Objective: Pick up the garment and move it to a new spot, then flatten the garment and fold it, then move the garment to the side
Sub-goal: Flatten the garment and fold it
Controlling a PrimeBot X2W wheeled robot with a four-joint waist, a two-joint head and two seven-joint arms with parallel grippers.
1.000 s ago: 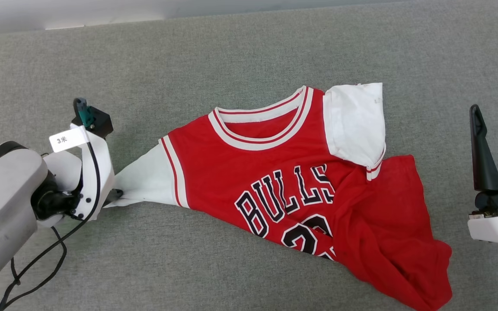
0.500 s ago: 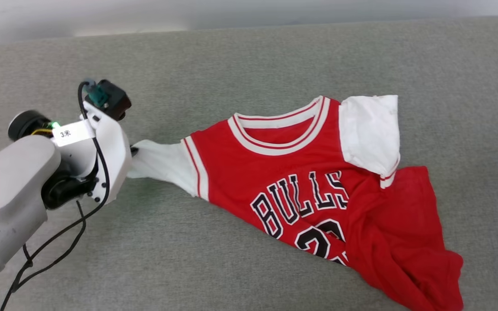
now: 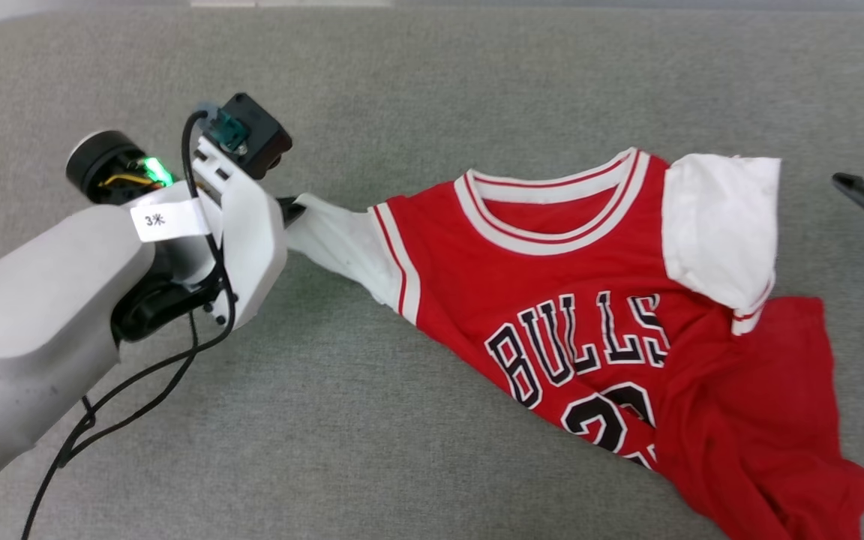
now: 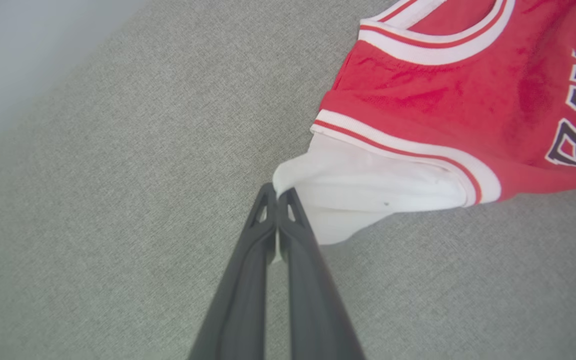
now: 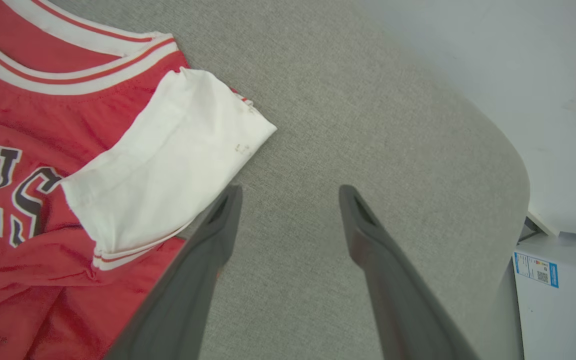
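Nearest the head camera, the pale left forearm (image 3: 34,322) enters from the lower left, and a black cable (image 3: 139,382) loops below it over the grey fabric-covered counter (image 3: 327,420). The garment (image 3: 552,300), a red jersey with white sleeves, lies face up on the right half of the counter. Its crumpled red hem (image 3: 814,480) is closest, white-outlined black lettering (image 3: 582,337) crosses the chest, and the striped collar (image 3: 552,232) lies farthest. The left hand (image 4: 277,192) has its two dark fingers pressed together on the edge of one white sleeve (image 4: 368,195), pinching it; the sleeve is drawn to a point toward the hand. The right hand (image 5: 288,192) is over bare counter with fingers spread wide, holding nothing, just beside the other white sleeve (image 5: 168,170), which is folded back over the red body. Beyond it, the counter's rounded corner (image 5: 513,165) borders a white box with a blue label (image 5: 535,270)
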